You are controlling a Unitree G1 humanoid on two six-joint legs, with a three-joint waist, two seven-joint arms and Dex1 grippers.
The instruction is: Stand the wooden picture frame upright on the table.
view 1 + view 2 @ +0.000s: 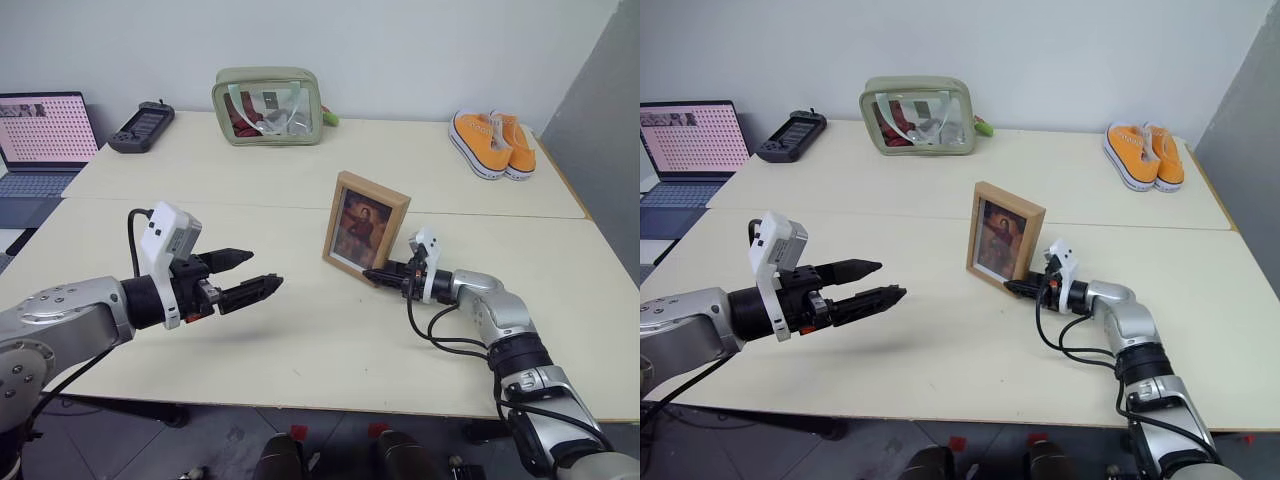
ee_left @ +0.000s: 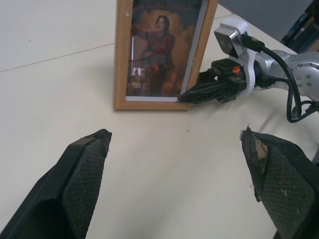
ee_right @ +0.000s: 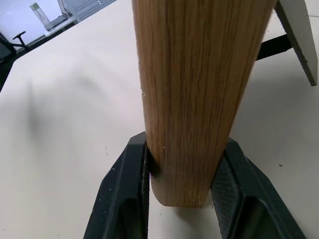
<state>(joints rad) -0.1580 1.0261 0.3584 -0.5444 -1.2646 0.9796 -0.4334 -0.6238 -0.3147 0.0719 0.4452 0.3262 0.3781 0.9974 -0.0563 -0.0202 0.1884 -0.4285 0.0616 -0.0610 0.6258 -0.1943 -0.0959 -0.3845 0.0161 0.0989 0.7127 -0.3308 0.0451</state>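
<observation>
Right wrist view: the right gripper (image 3: 182,199) clamps the lower corner of the wooden picture frame (image 3: 199,94), one finger on each face. Head views show the frame upright near the middle of the table (image 1: 300,350), portrait facing the robot, apparently resting on the tabletop. The left gripper (image 1: 245,277) hovers well to the frame's left, jaws spread wide and empty. A green pouch (image 1: 268,105), orange shoes (image 1: 492,142), a laptop (image 1: 42,135) and a handheld console (image 1: 141,125) lie along the far edge, well apart from the frame.
</observation>
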